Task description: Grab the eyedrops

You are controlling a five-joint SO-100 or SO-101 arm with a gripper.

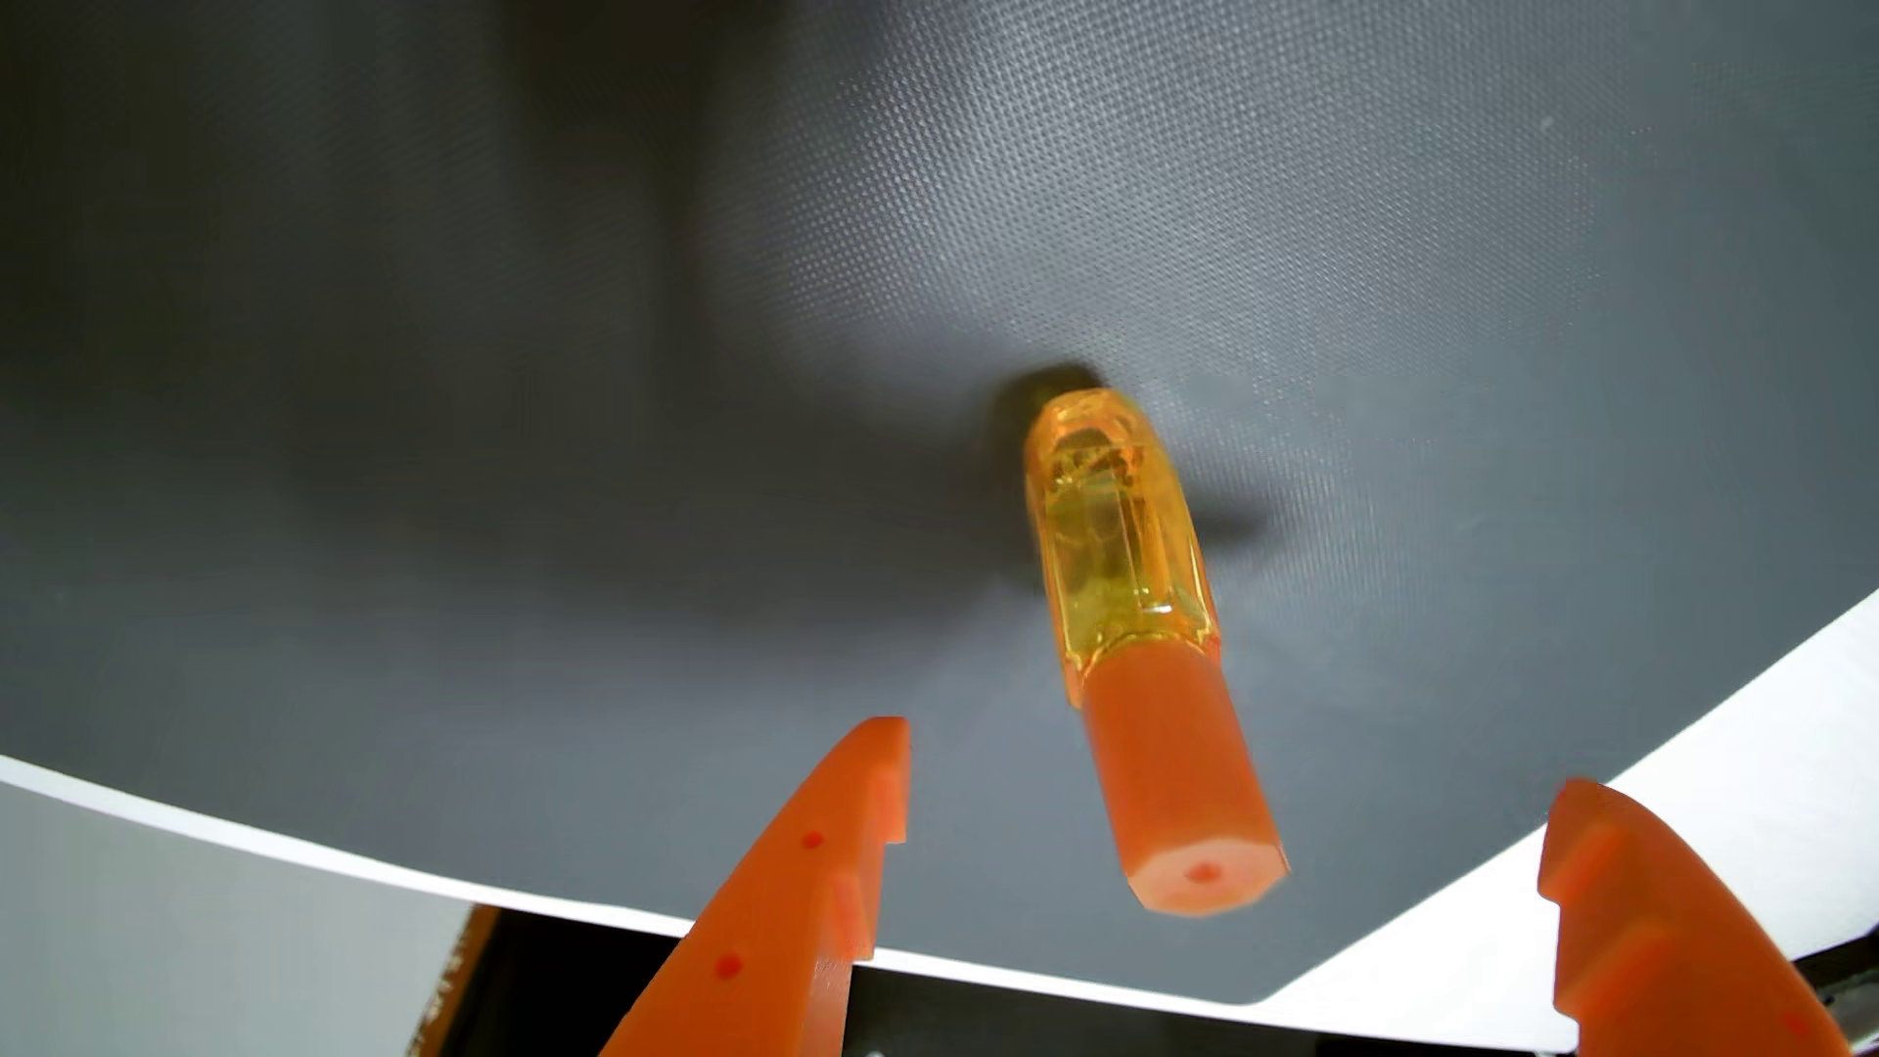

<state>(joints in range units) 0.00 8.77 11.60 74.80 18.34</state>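
— On the grey mat (508,508), where exactly does the eyedrops bottle (1139,630) stand?

— Right of centre in the wrist view, upright on its clear yellow-amber body, with the opaque orange cap end toward the camera. The cap's flat top shows a small dot in its middle, and it looks a little blurred.

— And the gripper (1225,757)?

— Spread wide. Its two orange fingers come up from the bottom edge, one finger (803,894) on the left of the view, the other at the far right. The bottle's cap sits in the gap between them, closer to the left one's tip than to the right one's, as far as the picture shows. Neither finger touches the bottle.

— Anything held?

— Nothing; the jaws stand apart with only the cap seen between them.

— What does the left finger look like?

— Pointed, with a notched inner edge and two small red dots on its face.

— And the surface under it all?

— The mat has a fine woven texture. A dark shadow lies across its upper left and middle, and a smaller shadow falls beside the bottle's base. A white border (305,844) runs along the mat's lower edge and again at the right. Below that, left, a pale surface; bottom centre, something dark I cannot make out
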